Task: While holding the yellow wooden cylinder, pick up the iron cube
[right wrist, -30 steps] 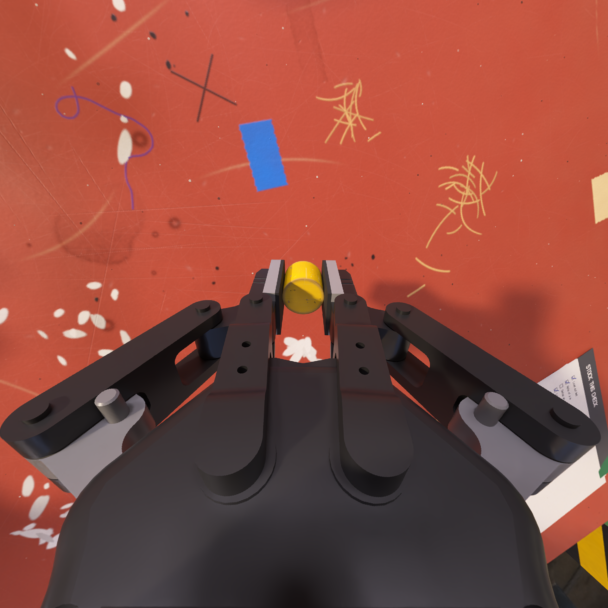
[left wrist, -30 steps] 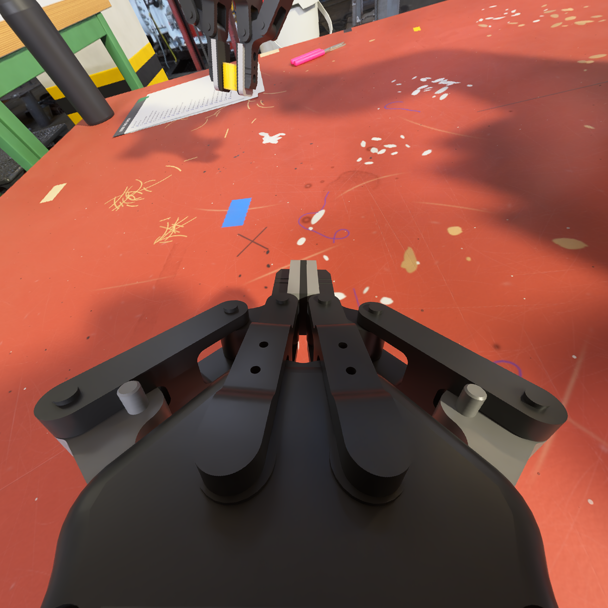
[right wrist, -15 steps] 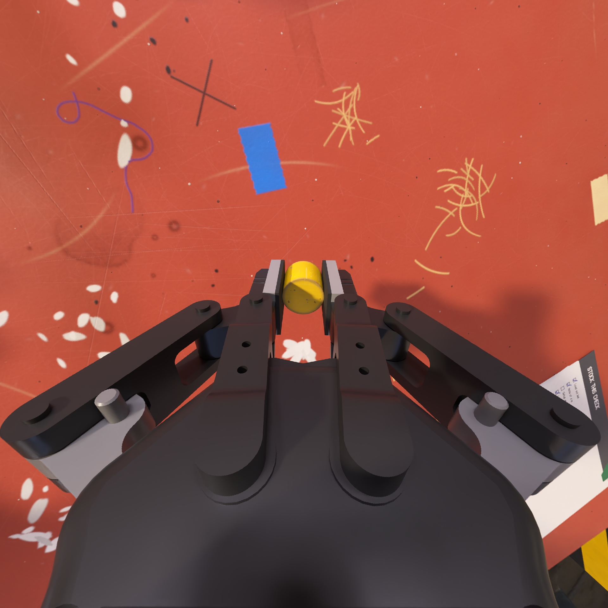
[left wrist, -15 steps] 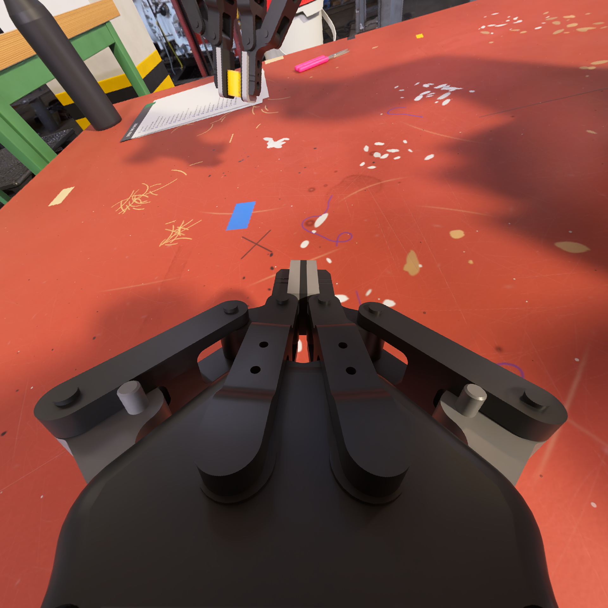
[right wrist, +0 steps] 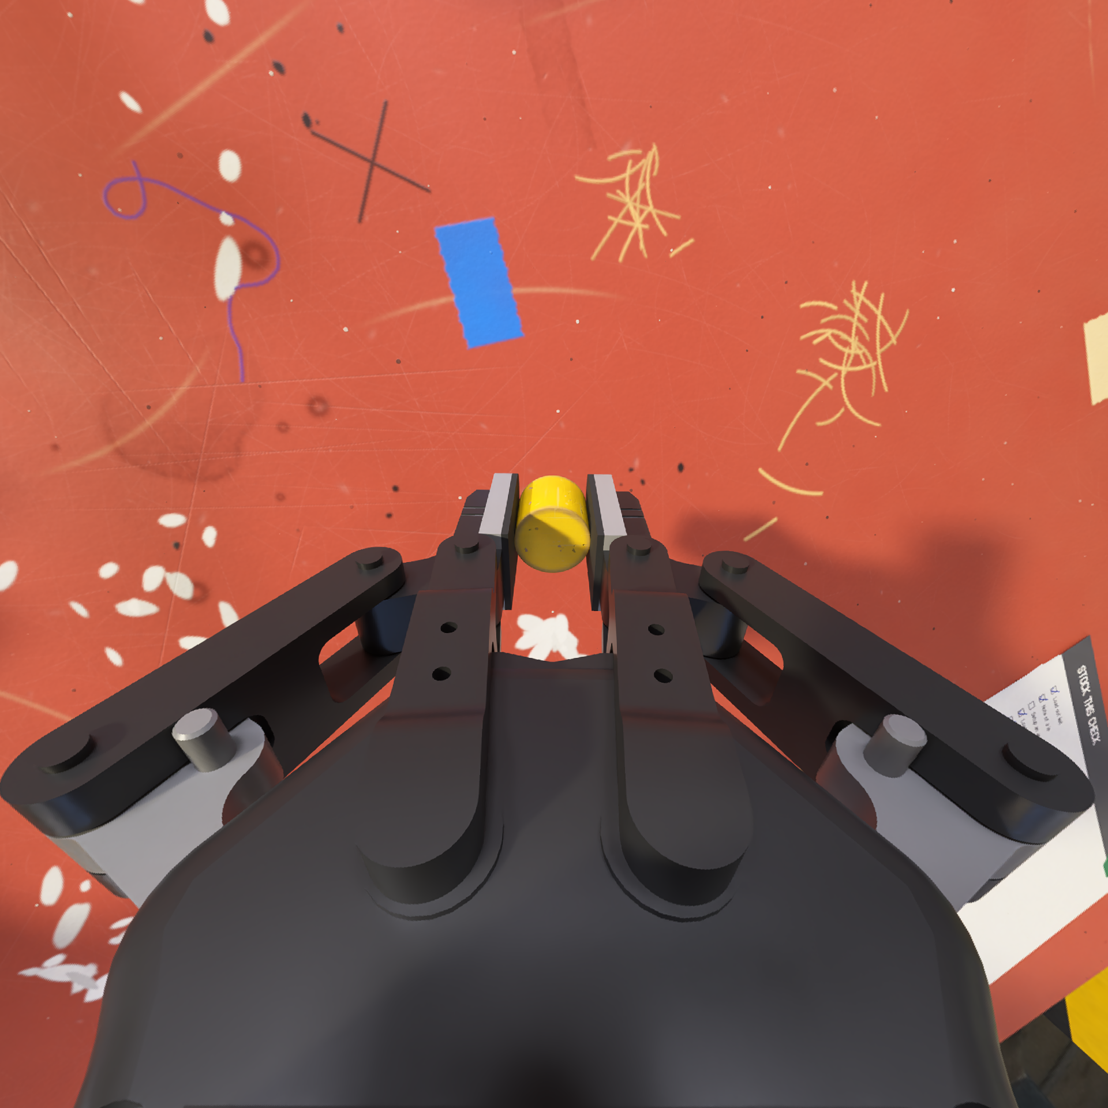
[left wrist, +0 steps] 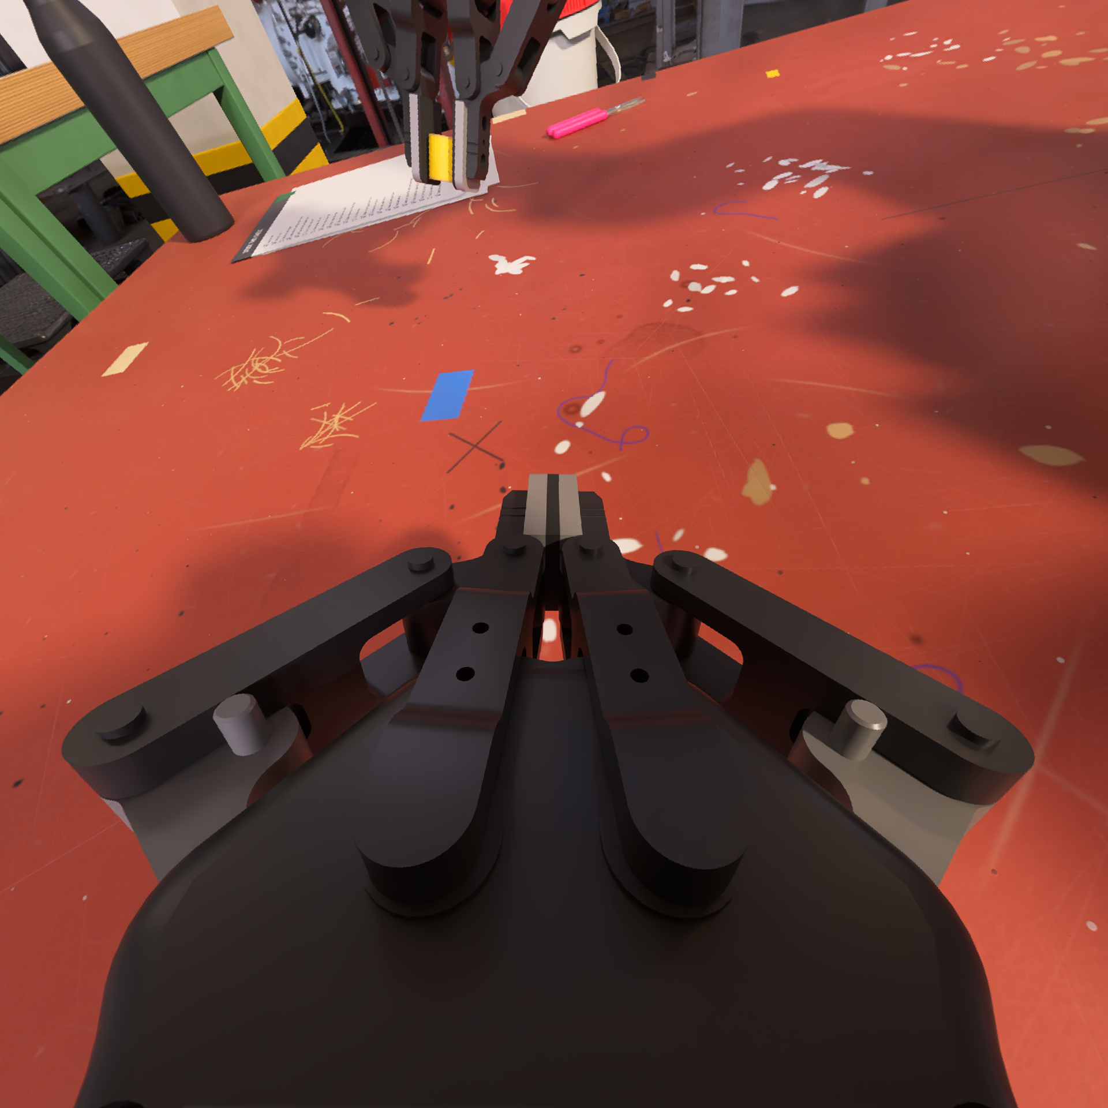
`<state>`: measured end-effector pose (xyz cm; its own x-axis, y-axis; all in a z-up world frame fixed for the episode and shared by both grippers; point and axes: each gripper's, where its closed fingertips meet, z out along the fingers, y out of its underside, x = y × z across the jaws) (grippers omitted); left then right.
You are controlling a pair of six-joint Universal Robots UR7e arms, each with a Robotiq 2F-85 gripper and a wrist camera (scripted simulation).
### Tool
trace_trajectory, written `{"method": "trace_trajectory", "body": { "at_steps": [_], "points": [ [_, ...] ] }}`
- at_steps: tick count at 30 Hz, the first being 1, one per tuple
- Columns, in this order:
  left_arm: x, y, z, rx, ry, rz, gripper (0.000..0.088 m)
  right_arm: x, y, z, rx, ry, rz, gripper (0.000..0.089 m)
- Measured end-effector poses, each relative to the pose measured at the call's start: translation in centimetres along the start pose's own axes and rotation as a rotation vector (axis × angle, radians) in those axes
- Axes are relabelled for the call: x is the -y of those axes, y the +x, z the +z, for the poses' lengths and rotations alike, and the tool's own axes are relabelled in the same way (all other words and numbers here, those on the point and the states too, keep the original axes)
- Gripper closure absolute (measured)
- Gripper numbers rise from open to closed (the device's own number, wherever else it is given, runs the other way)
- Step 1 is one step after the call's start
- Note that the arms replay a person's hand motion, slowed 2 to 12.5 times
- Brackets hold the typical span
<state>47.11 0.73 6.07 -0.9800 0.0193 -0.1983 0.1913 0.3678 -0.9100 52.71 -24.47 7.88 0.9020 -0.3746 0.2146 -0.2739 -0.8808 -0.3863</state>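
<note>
Now | right claw (right wrist: 551, 509) clamps yellow wooden cylinder (right wrist: 550, 524), axis along fingers | left claw (left wrist: 552, 500) together, empty

You face a red table (left wrist: 779, 372), scuffed and shadowed. Beyond its far left corner stands a green bench (left wrist: 234, 102) with a wooden top, before a yellow-black striped wall (left wrist: 282, 135).

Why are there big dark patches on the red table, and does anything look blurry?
Left wrist view: big soft shadows cross the red table, and one lies under the right pincer holding the yellow cylinder. Right wrist view: a shadow falls right of that pincer; the cylinder looks sharp, and the edges bend from the wide lens.
</note>
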Motion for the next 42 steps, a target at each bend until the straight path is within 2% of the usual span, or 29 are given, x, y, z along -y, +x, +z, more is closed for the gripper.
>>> {"method": "trace_trajectory", "body": {
  "at_steps": [42],
  "points": [
    [0.06,-0.28,-0.16,0.011,0.014,-0.010,0.0882,0.23,-0.04,0.00,0.006,0.015,-0.001,0.0694]
  ]
}}
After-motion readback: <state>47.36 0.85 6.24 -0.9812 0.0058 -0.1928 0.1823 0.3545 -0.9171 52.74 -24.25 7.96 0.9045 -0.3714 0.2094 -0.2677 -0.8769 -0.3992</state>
